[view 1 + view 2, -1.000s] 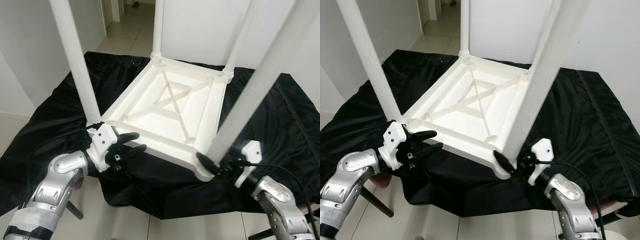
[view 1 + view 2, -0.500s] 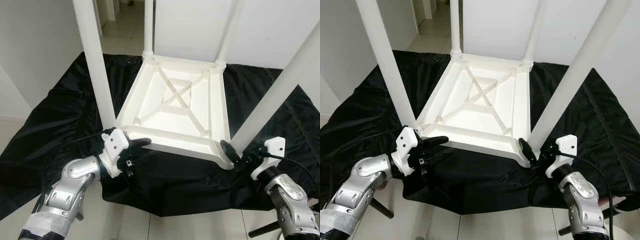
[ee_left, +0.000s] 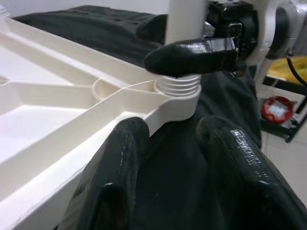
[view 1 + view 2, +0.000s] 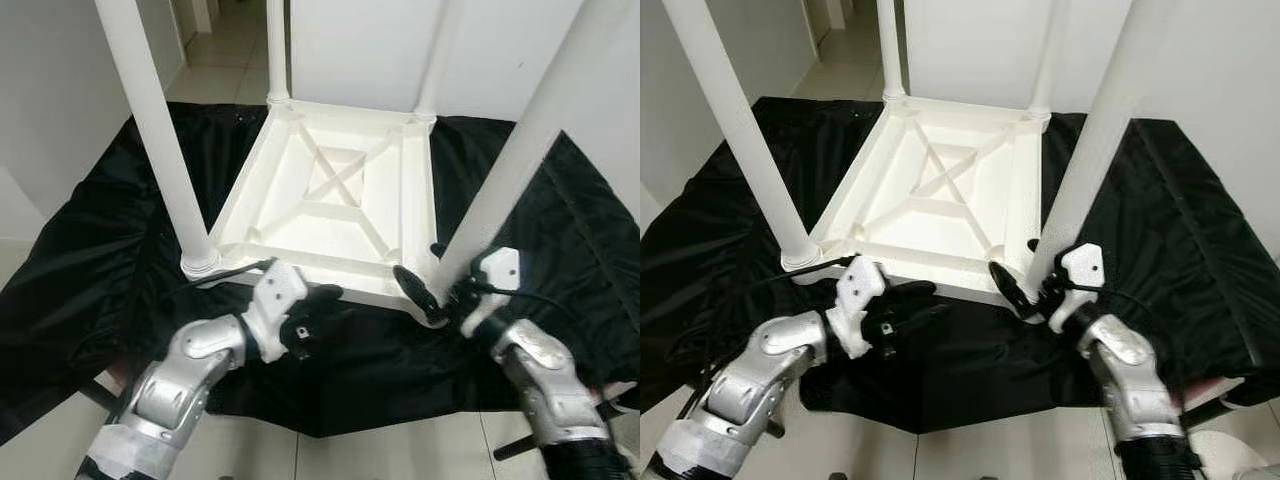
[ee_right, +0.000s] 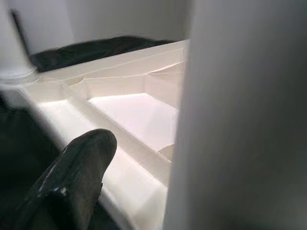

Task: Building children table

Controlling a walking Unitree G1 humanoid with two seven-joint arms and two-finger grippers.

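A white plastic children's table [image 4: 310, 232] lies upside down on a black cloth [image 4: 90, 260], its legs pointing up. My right gripper [image 4: 425, 268] is at the base of the near-right leg [image 4: 510, 150], one finger in front of it and one behind, open around it. In the left wrist view those right fingers [image 3: 192, 52] stand open around the leg just above its threaded socket. My left gripper [image 4: 325, 298] sits at the middle of the table's near edge, low on the cloth and open; the edge lies just beside one finger [image 3: 124, 158]. The near-left leg [image 4: 160, 140] stands free.
The cloth covers a low platform and hangs over its near edge [image 4: 350, 410]. Tiled floor [image 4: 215, 60] runs to a doorway at the back left, and white walls [image 4: 60, 90] stand close on the left and behind. A small red object [image 3: 276, 109] lies on the floor.
The whole view has shifted. My left gripper has slid from the near-left leg's corner to the middle of the near edge. My right gripper has stayed at the near-right leg.
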